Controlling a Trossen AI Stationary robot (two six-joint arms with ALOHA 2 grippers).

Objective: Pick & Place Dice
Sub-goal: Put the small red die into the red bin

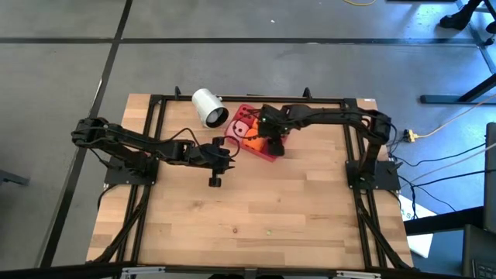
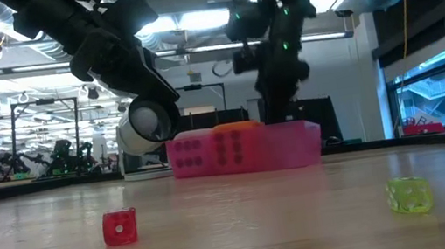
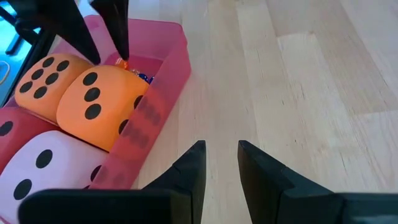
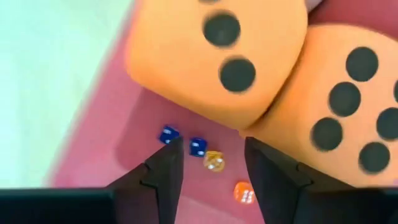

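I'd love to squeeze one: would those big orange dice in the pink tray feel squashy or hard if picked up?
Probably squashy: the orange dice have rounded, puffy edges. Likely light for their bulk. Being cubes, they should sit rather than roll.

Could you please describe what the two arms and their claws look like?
Both arms are dark, jointed and slim, with black cables running along them. The left claw has two flat, black, angular fingers. The right claw has the same dark finger pair. Small green lights glow on the right arm in the low view.
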